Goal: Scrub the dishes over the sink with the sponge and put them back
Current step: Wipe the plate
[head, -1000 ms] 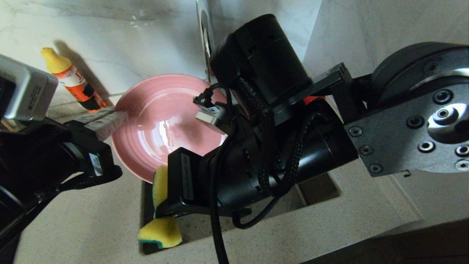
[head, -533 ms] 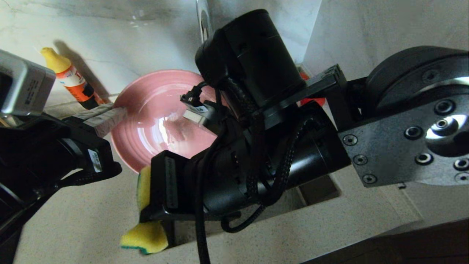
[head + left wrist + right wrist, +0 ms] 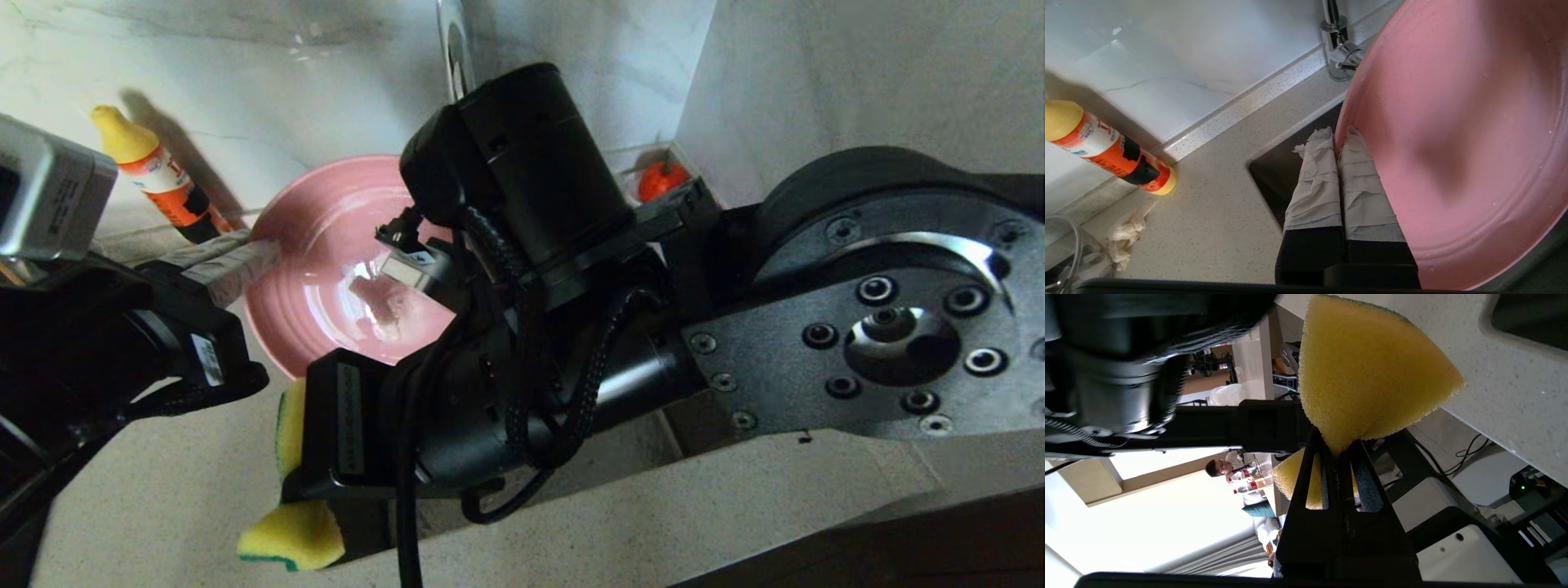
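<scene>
The pink plate (image 3: 326, 269) is held tilted over the sink (image 3: 1274, 179) by the left gripper (image 3: 1341, 143), whose wrapped fingers are clamped on its rim. The yellow sponge (image 3: 292, 535) is pinched, folded, in the closed right gripper (image 3: 1337, 451), at the plate's lower edge and nearer the robot. The plate's face lies up and away from the sponge, so that way the scrubbing stroke would probably be carried.

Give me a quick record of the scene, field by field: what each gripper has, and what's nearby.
left gripper: shut on the pink plate rim, held tilted over the sink
right gripper: shut on the yellow sponge, below the plate's lower edge
counter: orange bottle by the wall
tap: behind the sink
</scene>
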